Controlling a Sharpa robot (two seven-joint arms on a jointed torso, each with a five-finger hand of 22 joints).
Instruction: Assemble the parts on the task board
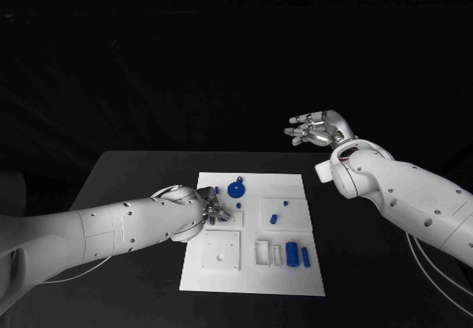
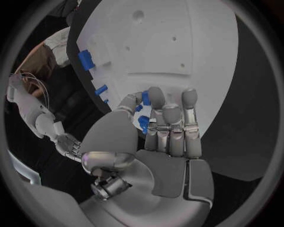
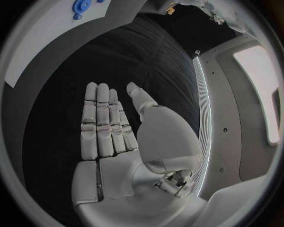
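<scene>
The white task board lies mid-table. My left hand is low over its left side, and its thumb and fingers pinch a small blue part just above the board. A round blue part lies just beyond that hand. Two small blue pegs stand in the board's right half. Two blue cylinders lie near the front right corner. My right hand is raised beyond the board's far right corner, fingers together and slightly curled, holding nothing.
The board has a square recessed plate at its front left and a white frame beside the cylinders. Bare black table surrounds the board. The right wrist view catches the board's edge and the round blue part.
</scene>
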